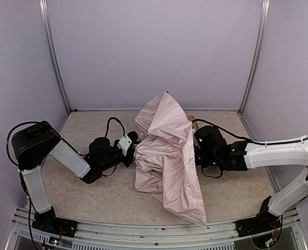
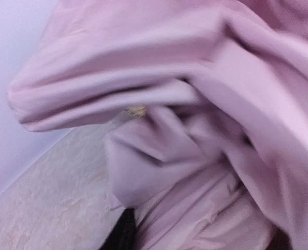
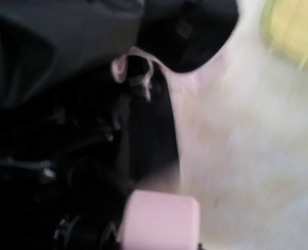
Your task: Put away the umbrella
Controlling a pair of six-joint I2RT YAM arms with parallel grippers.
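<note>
The umbrella (image 1: pixel 167 156) lies half collapsed in the middle of the table, a crumpled heap of shiny pale-pink fabric. My left gripper (image 1: pixel 132 155) is pressed against the heap's left side. In the left wrist view the umbrella's fabric (image 2: pixel 206 135) fills most of the frame and only slivers of both black fingers show, so the jaws' stand is hidden. My right gripper (image 1: pixel 196 148) reaches under the canopy from the right. In the right wrist view the pink handle (image 3: pixel 161 221) sits right at the jaws, held, with the black lining (image 3: pixel 65 47) and ribs behind it.
A woven yellow tray (image 3: pixel 294 26) shows blurred at the top right of the right wrist view, and a corner of the tray (image 1: pixel 191 119) peeks out behind the canopy. Purple walls close in the beige tabletop (image 1: pixel 91 192) on three sides.
</note>
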